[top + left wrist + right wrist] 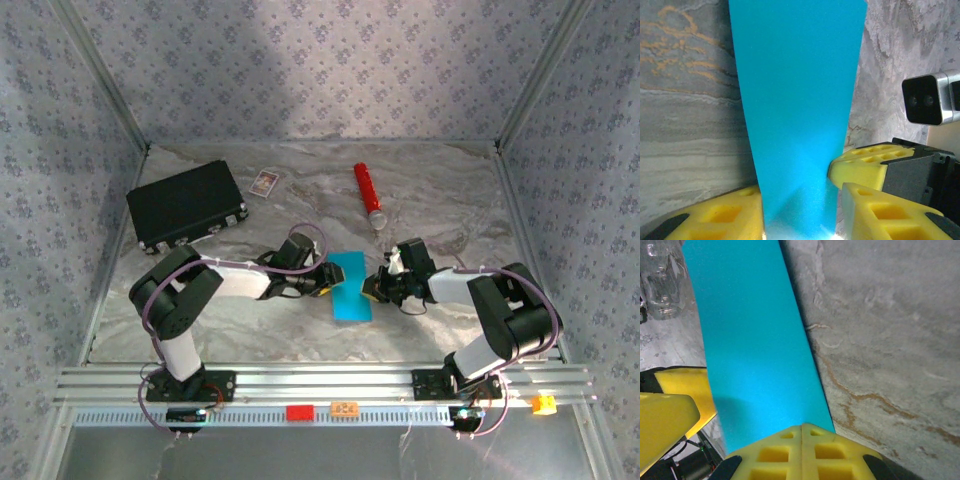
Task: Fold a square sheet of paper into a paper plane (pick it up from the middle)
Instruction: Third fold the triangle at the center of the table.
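Your left claw [321, 284] sits part-open at the 9 o'clock edge of the thin cyan-blue paper sheet [350, 285], folded narrow on the grey marbled bench [440, 190]; I cannot tell if it grips. The sheet's long axis runs 12 to 6. Your right claw [379, 288], fully closed, touches the 3 o'clock edge, equally near.
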Controlling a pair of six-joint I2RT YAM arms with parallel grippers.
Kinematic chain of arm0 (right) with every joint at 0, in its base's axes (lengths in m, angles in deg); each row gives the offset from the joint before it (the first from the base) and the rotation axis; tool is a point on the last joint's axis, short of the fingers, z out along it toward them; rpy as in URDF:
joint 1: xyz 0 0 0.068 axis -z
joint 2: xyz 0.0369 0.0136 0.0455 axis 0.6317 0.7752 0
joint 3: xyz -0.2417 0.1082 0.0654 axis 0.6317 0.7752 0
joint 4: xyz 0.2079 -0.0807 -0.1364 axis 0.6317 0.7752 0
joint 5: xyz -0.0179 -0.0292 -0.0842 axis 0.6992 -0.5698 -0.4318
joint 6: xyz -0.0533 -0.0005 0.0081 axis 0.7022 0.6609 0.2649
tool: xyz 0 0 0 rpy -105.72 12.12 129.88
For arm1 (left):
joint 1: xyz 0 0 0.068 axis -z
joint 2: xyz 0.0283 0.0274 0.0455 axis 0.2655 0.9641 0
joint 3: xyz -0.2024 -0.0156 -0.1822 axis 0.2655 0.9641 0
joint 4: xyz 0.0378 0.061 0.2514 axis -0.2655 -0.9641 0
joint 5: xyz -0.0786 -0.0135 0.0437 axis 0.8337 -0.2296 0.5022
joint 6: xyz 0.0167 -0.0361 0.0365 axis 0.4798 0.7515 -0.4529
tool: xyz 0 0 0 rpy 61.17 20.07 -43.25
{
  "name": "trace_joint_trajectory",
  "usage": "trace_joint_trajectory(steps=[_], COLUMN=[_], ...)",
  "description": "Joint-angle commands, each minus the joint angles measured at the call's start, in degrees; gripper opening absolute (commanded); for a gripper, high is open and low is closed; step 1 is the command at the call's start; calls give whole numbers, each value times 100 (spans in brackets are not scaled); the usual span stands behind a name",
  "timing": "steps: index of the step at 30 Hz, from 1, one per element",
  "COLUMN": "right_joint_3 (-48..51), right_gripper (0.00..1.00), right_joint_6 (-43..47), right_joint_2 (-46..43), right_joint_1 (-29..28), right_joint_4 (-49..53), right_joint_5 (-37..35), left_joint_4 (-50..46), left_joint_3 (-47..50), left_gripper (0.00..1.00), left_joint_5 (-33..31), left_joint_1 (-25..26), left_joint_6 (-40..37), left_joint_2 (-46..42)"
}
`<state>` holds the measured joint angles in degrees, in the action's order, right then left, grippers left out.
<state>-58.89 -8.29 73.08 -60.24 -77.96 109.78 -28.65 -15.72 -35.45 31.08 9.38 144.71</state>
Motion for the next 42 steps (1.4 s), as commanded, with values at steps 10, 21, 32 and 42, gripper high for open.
trace_joint_trajectory(steps=[10, 21, 32, 42], right_joint_3=[229, 327, 383, 323], right_gripper=[8, 13, 43, 62], right_joint_6=[-137, -208, 376, 2206], right_joint_2=[21, -232, -1709, -3421], right_joint_1=[100, 49, -74, -1611], right_joint_4=[462, 85, 569, 1039], right_joint_5=[-554, -443, -897, -2787], left_joint_4=[13, -165, -414, -615], left_joint_3=[99, 117, 171, 156], left_gripper=[26, 6, 3, 3], left_joint_5=[55, 15, -3, 52], left_joint_1=[-38, -44, -194, -317], left_joint_6=[32, 17, -93, -125], left_joint_2=[-156, -177, -469, -576])
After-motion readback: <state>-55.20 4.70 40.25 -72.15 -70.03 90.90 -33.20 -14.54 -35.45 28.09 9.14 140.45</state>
